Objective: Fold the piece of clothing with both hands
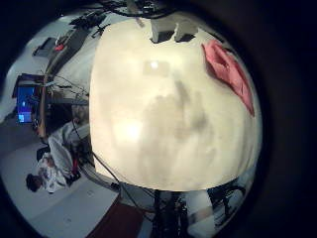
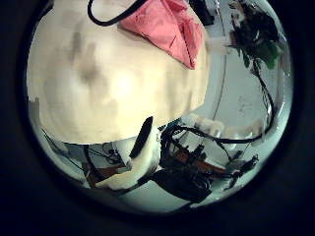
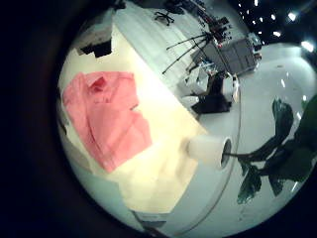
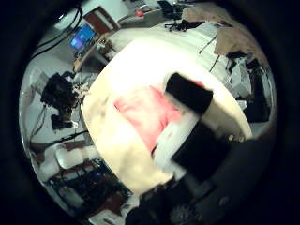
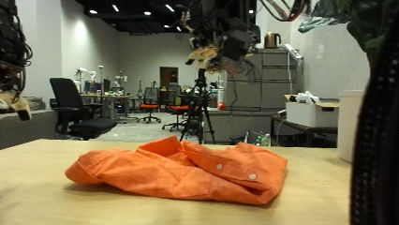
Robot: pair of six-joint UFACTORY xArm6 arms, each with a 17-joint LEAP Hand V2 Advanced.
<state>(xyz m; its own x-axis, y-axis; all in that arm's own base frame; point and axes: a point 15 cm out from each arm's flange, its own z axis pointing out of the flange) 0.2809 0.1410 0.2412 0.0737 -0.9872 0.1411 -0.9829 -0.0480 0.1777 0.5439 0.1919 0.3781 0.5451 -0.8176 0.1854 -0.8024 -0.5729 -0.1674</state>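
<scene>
Orange garment [image 5: 187, 171] crumpled on table [image 5: 50, 192], one robot hand [image 5: 222, 52] overhead, grip unclear.

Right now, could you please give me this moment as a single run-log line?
garment: orange shirt crumpled, unfolded on table | contact: none | hand: raised above the table, holding nothing | fold: not started

a soft, matt orange cloth shirt [image 5: 181, 169] lies rumpled on the smooth, pale matt table [image 5: 50, 192].

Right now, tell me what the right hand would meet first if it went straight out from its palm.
The right hand would likely meet the orange shirt on the table first; depth is unclear.
</scene>
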